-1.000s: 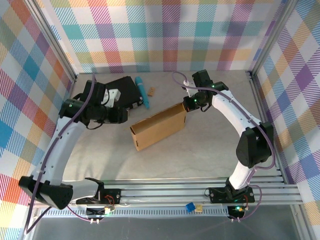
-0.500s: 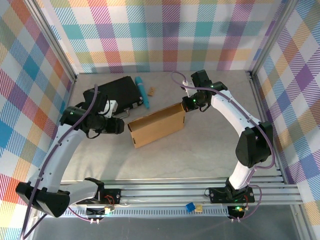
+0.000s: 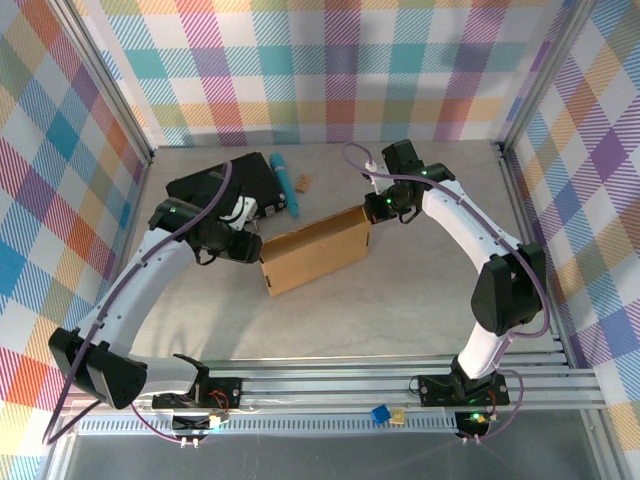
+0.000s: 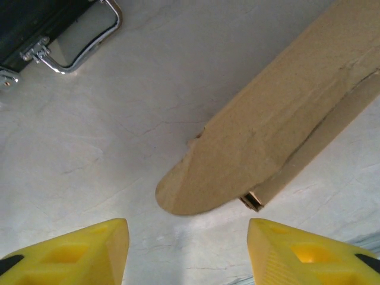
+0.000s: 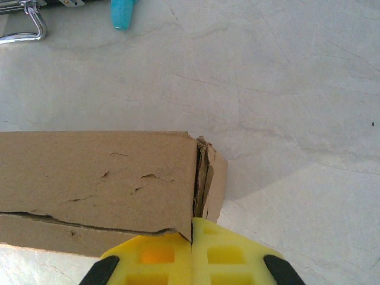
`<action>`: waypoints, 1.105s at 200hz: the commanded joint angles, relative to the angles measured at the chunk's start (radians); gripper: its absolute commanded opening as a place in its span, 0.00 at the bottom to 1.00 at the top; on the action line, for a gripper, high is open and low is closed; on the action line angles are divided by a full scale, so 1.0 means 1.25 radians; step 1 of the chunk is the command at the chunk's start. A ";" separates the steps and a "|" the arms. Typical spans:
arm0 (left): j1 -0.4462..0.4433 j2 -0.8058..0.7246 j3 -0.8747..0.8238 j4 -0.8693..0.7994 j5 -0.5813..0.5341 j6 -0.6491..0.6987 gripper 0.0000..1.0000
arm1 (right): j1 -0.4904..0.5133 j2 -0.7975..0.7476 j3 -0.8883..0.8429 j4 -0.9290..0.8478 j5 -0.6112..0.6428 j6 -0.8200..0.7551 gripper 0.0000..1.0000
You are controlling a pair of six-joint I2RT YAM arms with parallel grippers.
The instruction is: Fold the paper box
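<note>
Your left claw (image 4: pixel 187 252) has its yellow fingers (image 4: pixel 71 249) apart with nothing between them. In the left wrist view a rounded cardboard flap of the paper box (image 4: pixel 279 130) sits just ahead of the tips, over bare bench (image 4: pixel 89 148), and the black case (image 4: pixel 29 18) with its chrome handle is at the upper left. The top view gives you what that close view lacks: the paper box (image 3: pixel 315 250) lies slanted mid-bench between both arms. The left arm arcs in from the left, wrist at the near-left end of the paper box. Your right claw (image 5: pixel 192 252) has its fingers pressed together, tips at the far-right corner, where the right wrist view shows split, creased cardboard edges. Overhead, the right arm bends in from the right, wrist tipped down at that corner. A teal tool (image 3: pixel 283 185) lies beside the black case.
</note>
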 commanded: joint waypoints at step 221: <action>-0.032 0.061 0.006 0.061 -0.048 0.017 0.17 | 0.007 0.024 0.015 -0.051 0.000 0.014 0.00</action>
